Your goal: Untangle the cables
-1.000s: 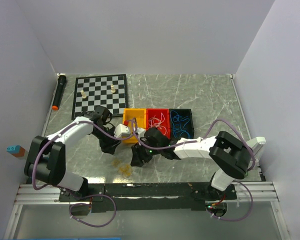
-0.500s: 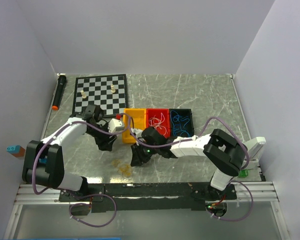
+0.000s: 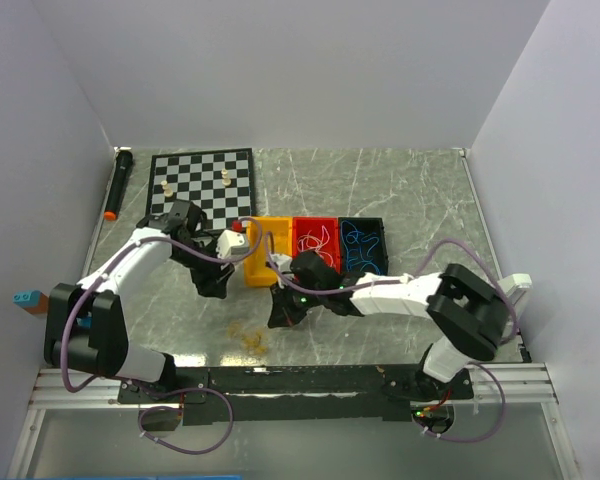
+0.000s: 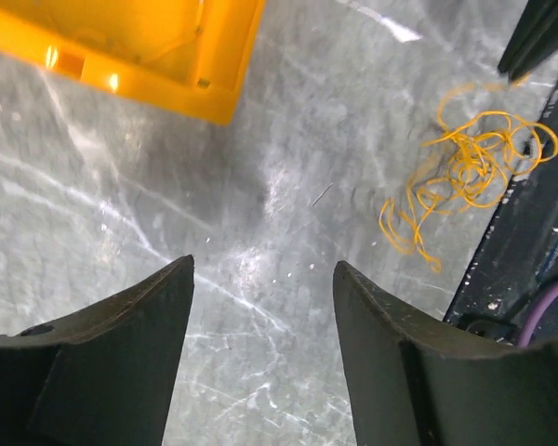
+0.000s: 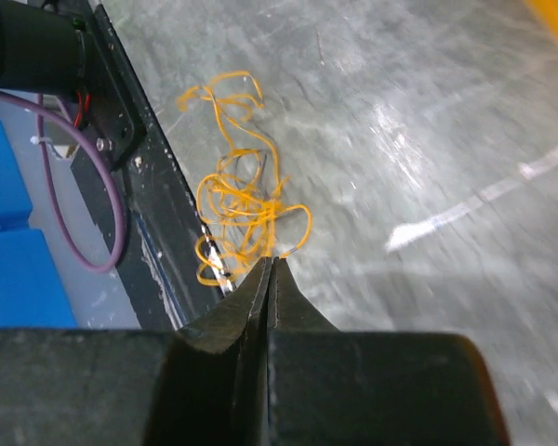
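1. Fingers (image 4: 121,353) of the left gripper (image 4: 262,269) are spread wide, pointing down at the table (image 4: 288,195).
2. Beyond the finger at the right of that view, well apart, lies the yellow cable tangle (image 4: 465,167); the yellow bin (image 4: 149,46) sits ahead of the other finger.
3. Fingers of the right gripper (image 5: 270,265) are pressed together, tips at the tangle's near edge. Whether a strand is caught cannot be told.
4. Reaching leftward, the right arm (image 3: 390,292) is stretched low over the table; the left arm (image 3: 145,262) bends inward toward it.

A robotics lab test cell: plain white walls (image 3: 280,70) box in a marble-look counter (image 3: 410,190) — robot arms (image 3: 400,292) bolted to an aluminium rail (image 3: 80,385) along its near edge.
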Robot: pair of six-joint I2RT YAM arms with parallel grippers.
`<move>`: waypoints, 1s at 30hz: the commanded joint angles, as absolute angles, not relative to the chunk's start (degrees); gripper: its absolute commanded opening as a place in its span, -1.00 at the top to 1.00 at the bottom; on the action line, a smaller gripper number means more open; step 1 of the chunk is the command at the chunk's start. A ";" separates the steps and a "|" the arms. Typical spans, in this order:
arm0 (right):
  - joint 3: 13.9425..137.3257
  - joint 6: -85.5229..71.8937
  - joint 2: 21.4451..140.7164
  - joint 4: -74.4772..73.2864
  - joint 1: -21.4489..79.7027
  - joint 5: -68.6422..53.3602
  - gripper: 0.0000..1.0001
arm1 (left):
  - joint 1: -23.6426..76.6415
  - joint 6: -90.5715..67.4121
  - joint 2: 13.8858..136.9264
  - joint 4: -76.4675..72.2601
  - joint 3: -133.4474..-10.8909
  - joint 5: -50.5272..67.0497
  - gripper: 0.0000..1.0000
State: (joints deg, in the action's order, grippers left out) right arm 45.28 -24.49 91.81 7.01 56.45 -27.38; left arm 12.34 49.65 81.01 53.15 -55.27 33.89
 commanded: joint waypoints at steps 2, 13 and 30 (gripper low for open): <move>42.10 -21.19 82.80 5.02 55.20 -22.69 1.00 | 17.39 52.12 79.98 57.04 -58.18 36.83 -0.35; 39.64 -18.98 77.26 2.55 53.97 -17.58 1.00 | 26.81 48.26 86.22 55.81 -59.50 37.36 -0.61; 31.02 -23.38 58.62 2.20 41.92 -17.22 1.00 | 30.13 42.45 83.58 52.20 -65.74 37.70 -0.43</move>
